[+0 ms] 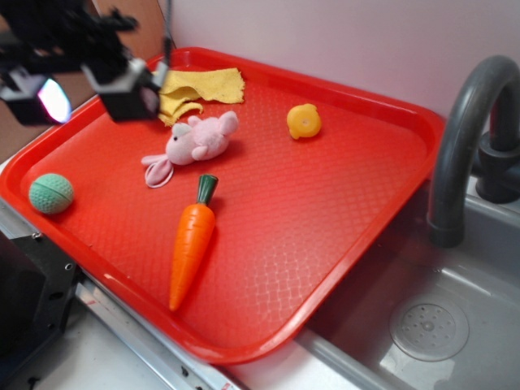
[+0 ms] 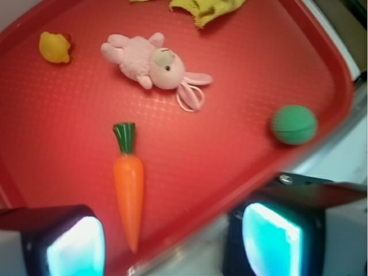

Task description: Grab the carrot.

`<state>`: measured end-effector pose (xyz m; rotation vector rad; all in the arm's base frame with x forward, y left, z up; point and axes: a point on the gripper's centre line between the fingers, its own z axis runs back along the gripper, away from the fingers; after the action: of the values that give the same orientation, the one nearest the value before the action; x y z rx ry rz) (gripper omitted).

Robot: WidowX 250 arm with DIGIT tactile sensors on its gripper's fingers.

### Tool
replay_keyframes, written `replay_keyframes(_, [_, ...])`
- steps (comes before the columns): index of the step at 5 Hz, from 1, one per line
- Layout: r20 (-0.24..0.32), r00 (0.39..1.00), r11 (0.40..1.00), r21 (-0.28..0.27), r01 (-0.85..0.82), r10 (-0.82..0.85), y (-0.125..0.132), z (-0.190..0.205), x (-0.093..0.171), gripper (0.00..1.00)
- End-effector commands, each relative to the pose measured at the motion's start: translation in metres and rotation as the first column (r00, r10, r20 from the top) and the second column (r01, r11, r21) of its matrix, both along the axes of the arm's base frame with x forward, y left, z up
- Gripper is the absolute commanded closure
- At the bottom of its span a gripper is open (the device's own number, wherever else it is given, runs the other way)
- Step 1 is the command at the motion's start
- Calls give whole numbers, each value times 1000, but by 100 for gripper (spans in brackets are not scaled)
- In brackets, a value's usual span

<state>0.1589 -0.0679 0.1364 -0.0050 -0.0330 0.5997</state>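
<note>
- My gripper hangs above the far left corner of the red tray, its two fingers spread wide apart with nothing between them; in the wrist view the glowing pads frame the bottom edge, well apart from each other.
- The carrot lies flat on the tray, well clear of the gripper and lower in the exterior view. From the wrist camera I see the carrot ahead of the left finger, its pointed tip nearest that pad and its dark green stem cap pointing away from me.
- The pink plush bunny sits between my gripper and the carrot's stem end in the exterior view. It is near the green cap but not touching it; in the wrist view the bunny lies beyond the carrot, slightly to the right.
- A yellow cloth is crumpled at the tray's far rim, just beside the gripper body in the exterior view.
- A small round yellow-orange toy rests further along the tray, well apart from the carrot; in the wrist view it sits far left, at.
- A green ball sits near the tray's left rim, below my gripper; the wrist camera shows it ahead of the right finger.
- Off the tray to the right I see a grey sink with a dark curved faucet.
- Nothing lies on top of the carrot; the tray around it is bare.
</note>
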Motion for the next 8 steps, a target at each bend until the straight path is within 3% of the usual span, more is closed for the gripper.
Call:
replay_keyframes(1, [32,998,998,15,57,-58,-24,-48,25,0])
replay_keyframes(4, [-111,988,994,35,107,-103,-22,-119,24,0])
replay_keyframes(5, [-113,985,991,24,131,-127,-25,-127,23,0])
replay_keyframes(6, [-110,986,991,37,128,-123,-24,-128,22,100])
replay_keyframes(8, [-106,990,994,37,99,-95,-18,-116,22,100])
